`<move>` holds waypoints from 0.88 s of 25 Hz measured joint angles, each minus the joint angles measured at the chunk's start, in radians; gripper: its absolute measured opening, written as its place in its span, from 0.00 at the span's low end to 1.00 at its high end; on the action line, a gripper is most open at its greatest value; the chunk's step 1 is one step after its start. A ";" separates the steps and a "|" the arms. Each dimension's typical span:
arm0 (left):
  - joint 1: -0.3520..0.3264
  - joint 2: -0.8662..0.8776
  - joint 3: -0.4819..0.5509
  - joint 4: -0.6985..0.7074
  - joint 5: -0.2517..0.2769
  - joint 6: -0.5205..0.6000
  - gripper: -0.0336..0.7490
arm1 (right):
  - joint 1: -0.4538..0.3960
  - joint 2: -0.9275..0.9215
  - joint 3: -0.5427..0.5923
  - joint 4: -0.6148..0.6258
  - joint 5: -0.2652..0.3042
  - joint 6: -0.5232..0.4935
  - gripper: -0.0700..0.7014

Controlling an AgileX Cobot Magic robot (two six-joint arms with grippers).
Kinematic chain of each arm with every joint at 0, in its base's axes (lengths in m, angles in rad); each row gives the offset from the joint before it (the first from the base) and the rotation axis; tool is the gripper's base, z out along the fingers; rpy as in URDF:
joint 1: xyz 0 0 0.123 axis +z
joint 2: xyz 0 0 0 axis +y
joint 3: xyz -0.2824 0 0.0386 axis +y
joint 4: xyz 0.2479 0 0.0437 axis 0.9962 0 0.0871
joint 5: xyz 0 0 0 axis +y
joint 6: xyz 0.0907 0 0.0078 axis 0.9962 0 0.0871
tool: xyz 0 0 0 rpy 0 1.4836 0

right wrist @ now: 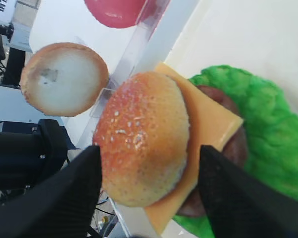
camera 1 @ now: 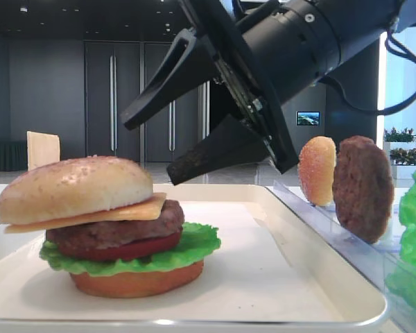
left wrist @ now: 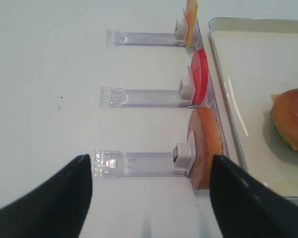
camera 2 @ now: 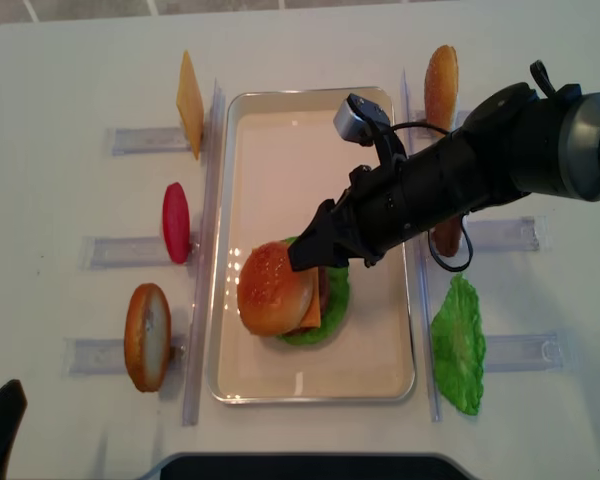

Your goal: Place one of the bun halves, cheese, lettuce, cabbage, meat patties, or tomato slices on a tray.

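Everything's lit bright and even from above, with glare seen on the tray rim. The right hand is blurred up close, and the counter looks washed out.

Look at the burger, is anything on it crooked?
Yes. The top bun sits off-centre, sliding toward one side of the stack, and the cheese under it is tilted, with one corner poking out past the meat patty. The lettuce and bottom bun sit flat on the tray.
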 joint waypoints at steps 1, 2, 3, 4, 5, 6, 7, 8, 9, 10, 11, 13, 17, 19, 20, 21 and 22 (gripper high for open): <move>0.000 0.000 0.000 0.000 0.000 0.000 0.76 | -0.008 0.000 0.000 -0.013 -0.001 0.000 0.67; 0.000 0.000 0.000 0.000 0.000 0.000 0.76 | -0.014 -0.001 0.000 -0.028 -0.001 0.000 0.68; 0.000 0.000 0.000 0.000 0.000 0.000 0.76 | -0.017 -0.005 0.000 -0.045 -0.002 0.001 0.71; 0.000 0.000 0.000 0.000 0.000 0.000 0.76 | -0.019 -0.011 0.000 -0.062 -0.007 0.002 0.73; 0.000 0.000 0.000 0.000 0.000 0.000 0.76 | -0.019 -0.022 0.000 -0.084 -0.015 0.005 0.76; 0.000 0.000 0.000 0.000 0.000 0.000 0.76 | -0.019 -0.036 0.000 -0.105 -0.021 0.012 0.78; 0.000 0.000 0.000 0.000 0.000 0.000 0.76 | -0.019 -0.050 0.000 -0.120 -0.027 0.021 0.80; 0.000 0.000 0.000 0.000 0.000 0.000 0.76 | -0.019 -0.064 0.000 -0.140 -0.035 0.032 0.81; 0.000 0.000 0.000 0.000 0.000 0.000 0.76 | -0.019 -0.084 -0.006 -0.167 -0.043 0.051 0.82; 0.000 0.000 0.000 0.000 0.000 0.000 0.76 | -0.019 -0.101 -0.013 -0.203 -0.049 0.075 0.83; 0.000 0.000 0.000 0.000 0.000 0.000 0.76 | -0.019 -0.114 -0.022 -0.240 -0.058 0.119 0.84; 0.000 0.000 0.000 0.000 0.000 0.000 0.76 | -0.019 -0.146 -0.044 -0.340 -0.066 0.200 0.86; 0.000 0.000 0.000 0.000 0.000 0.000 0.76 | -0.019 -0.203 -0.114 -0.564 -0.054 0.404 0.86; 0.000 0.000 0.000 0.000 0.000 0.000 0.76 | -0.019 -0.226 -0.158 -0.683 -0.052 0.523 0.87; 0.000 0.000 0.000 0.000 0.000 0.000 0.76 | -0.019 -0.237 -0.184 -0.750 -0.045 0.573 0.87; 0.000 0.000 0.000 0.000 0.000 0.000 0.76 | -0.019 -0.243 -0.208 -0.807 -0.034 0.624 0.87; 0.000 0.000 0.000 0.000 0.000 0.000 0.76 | -0.019 -0.248 -0.238 -0.874 -0.013 0.690 0.87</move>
